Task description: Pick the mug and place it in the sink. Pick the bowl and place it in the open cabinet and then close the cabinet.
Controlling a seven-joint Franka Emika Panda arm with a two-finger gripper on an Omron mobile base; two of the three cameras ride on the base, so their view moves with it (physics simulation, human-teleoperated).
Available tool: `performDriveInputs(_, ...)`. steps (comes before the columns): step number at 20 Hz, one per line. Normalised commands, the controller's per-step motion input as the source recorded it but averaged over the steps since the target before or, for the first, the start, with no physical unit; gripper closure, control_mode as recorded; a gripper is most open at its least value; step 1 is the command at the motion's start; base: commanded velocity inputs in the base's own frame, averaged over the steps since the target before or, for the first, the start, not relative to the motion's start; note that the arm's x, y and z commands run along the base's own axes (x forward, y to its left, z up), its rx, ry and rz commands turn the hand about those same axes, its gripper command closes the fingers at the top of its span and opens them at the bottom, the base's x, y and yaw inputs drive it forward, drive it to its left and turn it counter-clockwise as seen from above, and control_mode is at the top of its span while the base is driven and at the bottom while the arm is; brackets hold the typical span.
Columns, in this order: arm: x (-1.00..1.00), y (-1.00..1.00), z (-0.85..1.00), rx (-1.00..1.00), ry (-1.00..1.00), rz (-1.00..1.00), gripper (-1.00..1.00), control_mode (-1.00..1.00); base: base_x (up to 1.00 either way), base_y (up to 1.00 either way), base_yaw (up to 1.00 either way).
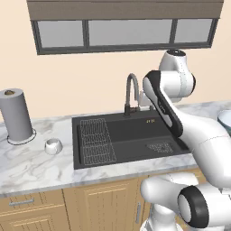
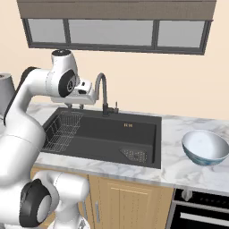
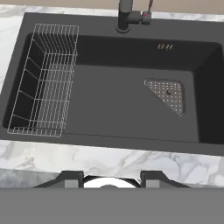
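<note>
- The gripper (image 3: 112, 178) is seen at the bottom of the hand view, its two dark finger tips spread apart with nothing clamped between them; it is released.
- The hand is held high above the sink (image 3: 109, 111), looking down into the black basin from over its front edge.
- In the right base view the hand (image 2: 85, 94) is seen at the end of the white arm, above the left part of the sink (image 2: 105, 134), just beside the dark curved faucet (image 2: 103, 91).
- The mug (image 1: 53, 145) is set on the marble counter (image 1: 31, 162) to the left of the sink (image 1: 128, 140), near its left rim but not touching it.
- A tall grey paper-towel roll (image 1: 16, 115) is stood upright behind and to the left of the mug, apart from it.
- The bowl (image 2: 205, 147) is rested upright on the counter (image 2: 179, 167) to the right of the sink, well apart from the mug's side.
- A wire grid rack (image 3: 43, 81) is laid in the left part of the basin, and a small drain grate (image 3: 168, 94) is set toward its right.
- A window (image 2: 114, 33) is seen on the wall above the faucet.
- Light-wood lower cabinets (image 1: 103, 205) are seen under the counter.
- The upper cabinet cannot be told from these views.
</note>
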Motion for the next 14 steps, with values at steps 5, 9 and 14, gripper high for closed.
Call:
performDriveInputs(5,-0.28,0.28,0.00,0.00,-0.01,0.00,-1.00,-1.00,0.00,0.00,0.00)
performDriveInputs(9,-0.26,0.39,0.00,0.00,0.00,0.00,-1.00,-1.00,0.00,0.00,0.00)
performDriveInputs(14,-0.21,0.56,-0.02,0.00,0.00,0.00,-1.00,-1.00,0.00,0.00,0.00)
